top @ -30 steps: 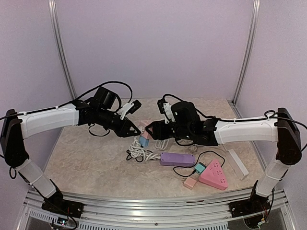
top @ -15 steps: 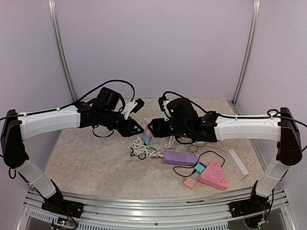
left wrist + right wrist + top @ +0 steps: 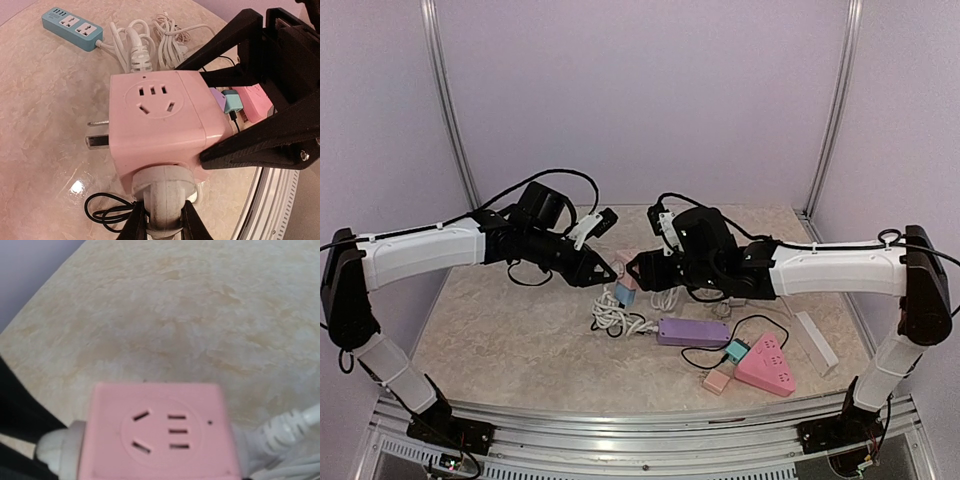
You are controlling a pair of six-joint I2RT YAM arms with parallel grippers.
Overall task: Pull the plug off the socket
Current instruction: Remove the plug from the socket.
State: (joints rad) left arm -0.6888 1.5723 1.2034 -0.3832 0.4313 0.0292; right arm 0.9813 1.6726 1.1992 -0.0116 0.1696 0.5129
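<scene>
In our left gripper [image 3: 163,224], we are pinching the white plug [image 3: 162,192]; the jaws are sitting narrow, clamped on its rounded body. The plug is sitting fully home in the face of the pink socket [image 3: 160,125] that is turned toward our left wrist. That socket is a cube which appears to be hanging above the table [image 3: 45,150] between the two arms, and nothing is out of it yet. Our right gripper [image 3: 634,267] is holding the cube from the opposite side, jaws standing fairly wide. One black finger [image 3: 260,145] is pressing a lower corner and the other is reaching behind the top edge. The cube's own prongs [image 3: 97,134] are sticking out bare from a side face.

Below, white cords [image 3: 135,50] are lying coiled beside a blue strip [image 3: 72,27]. Overhead, a purple strip [image 3: 692,331] is lying nearer our bases.

We are judging the pull itself as the risky part. The plug body is smooth and round, so our left grip may be sliding off once the pins resist. The right hold is biting on corners rather than flat faces, so the cube may be twisting or popping free. If we are pulling off the pins' line, the plug may be jamming. We cannot tell which cord is the plug's; if it is looping through the coil, it may be dragging the strips along.
</scene>
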